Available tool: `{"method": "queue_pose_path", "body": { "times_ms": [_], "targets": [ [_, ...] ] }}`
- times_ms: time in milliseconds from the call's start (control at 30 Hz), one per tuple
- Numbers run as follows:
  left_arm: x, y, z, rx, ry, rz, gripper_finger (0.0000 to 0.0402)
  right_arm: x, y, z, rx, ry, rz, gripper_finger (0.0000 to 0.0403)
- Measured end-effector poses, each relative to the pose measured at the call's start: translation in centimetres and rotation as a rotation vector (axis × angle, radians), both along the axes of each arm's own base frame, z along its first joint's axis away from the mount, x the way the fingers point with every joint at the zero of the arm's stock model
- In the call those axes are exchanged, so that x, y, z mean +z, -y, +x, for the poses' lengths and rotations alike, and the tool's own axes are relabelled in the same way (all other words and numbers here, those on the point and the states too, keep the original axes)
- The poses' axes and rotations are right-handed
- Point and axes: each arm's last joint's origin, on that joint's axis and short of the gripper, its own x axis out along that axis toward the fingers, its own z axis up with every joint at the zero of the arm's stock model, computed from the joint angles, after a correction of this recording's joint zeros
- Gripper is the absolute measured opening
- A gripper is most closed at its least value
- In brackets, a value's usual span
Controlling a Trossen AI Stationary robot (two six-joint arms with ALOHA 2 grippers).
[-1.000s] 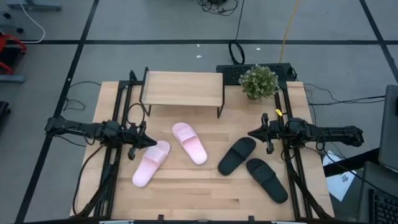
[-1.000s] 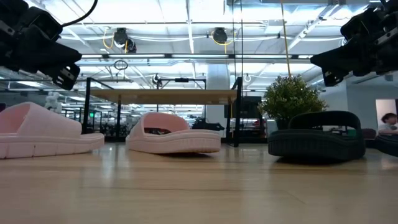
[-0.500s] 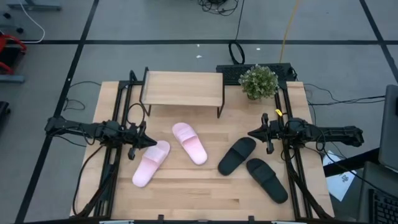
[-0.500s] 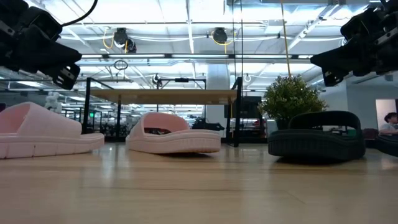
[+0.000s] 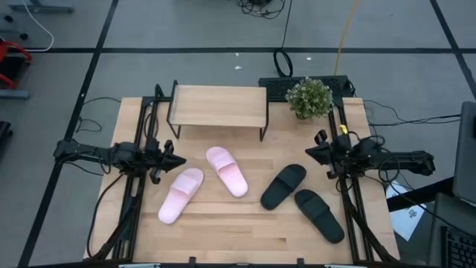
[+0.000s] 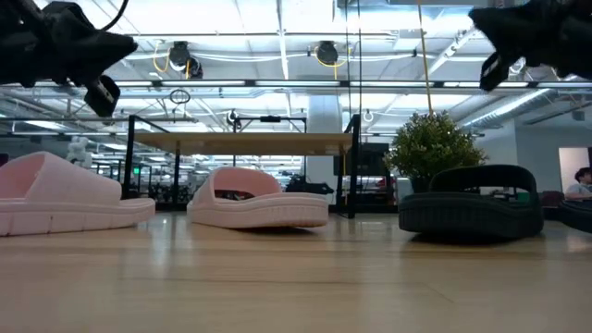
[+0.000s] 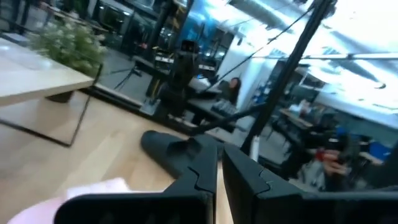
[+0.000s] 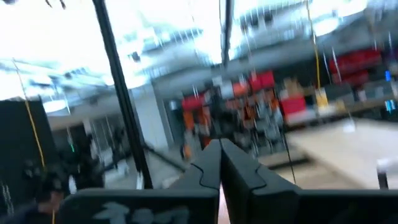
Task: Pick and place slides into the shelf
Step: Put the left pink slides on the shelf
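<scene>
Two pale pink slides [image 5: 181, 195] [image 5: 226, 171] and two black slides [image 5: 283, 186] [image 5: 320, 215] lie sole-down on the tabletop, in front of the shelf [image 5: 218, 106], which stands on thin black legs at the far side. My left gripper [image 5: 181, 161] hovers shut above the table, just beyond the toe end of the left pink slide. My right gripper [image 5: 307, 152] hovers shut a little beyond the nearer black slide. In the low view both grippers [image 6: 128, 43] [image 6: 474, 18] hang high above the slides [image 6: 65, 192] [image 6: 259, 199] [image 6: 472, 202]. Each wrist view shows its fingers closed together [image 7: 219, 155] [image 8: 219, 147].
A potted plant [image 5: 309, 97] stands at the far right corner beside the shelf. Black rails run along the table's left [image 5: 141, 149] and right [image 5: 349, 201] sides. Bare wood lies along the near edge [image 5: 238, 231]. A person [image 6: 580, 180] sits in the room behind.
Both grippers have risen and tipped their fingers upward; in the low view they now sit higher in the picture. The right gripper has also drawn back a little toward the table's right and far side. The slides have not moved.
</scene>
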Motion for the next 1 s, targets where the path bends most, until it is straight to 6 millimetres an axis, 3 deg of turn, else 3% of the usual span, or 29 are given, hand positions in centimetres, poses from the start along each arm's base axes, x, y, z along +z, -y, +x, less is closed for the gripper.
{"method": "queue_pose_path", "body": {
  "times_ms": [300, 567, 767, 1000],
  "targets": [
    [-0.2, 0.5, 0.1, -0.112, -0.048, -0.165, 0.0021, 1.0, 0.0, -0.5, 0.01, 0.116, 0.033, 0.0],
    [0.4, 1.1, 0.4, -0.119, -0.022, -0.172, 0.0021, 1.9, -0.5, -0.5, 0.224, 0.197, 0.019, 0.0],
    [3.4, 2.0, 0.6, -0.152, 0.012, -0.123, 0.0021, 2.4, -1.1, -0.2, 0.307, 0.262, -0.037, 0.0],
    [8.5, 4.3, 2.2, -0.187, -0.062, -0.025, 0.0021, 1.6, -2.2, 1.4, 0.364, 0.156, -0.106, 0.0]
  ]
}}
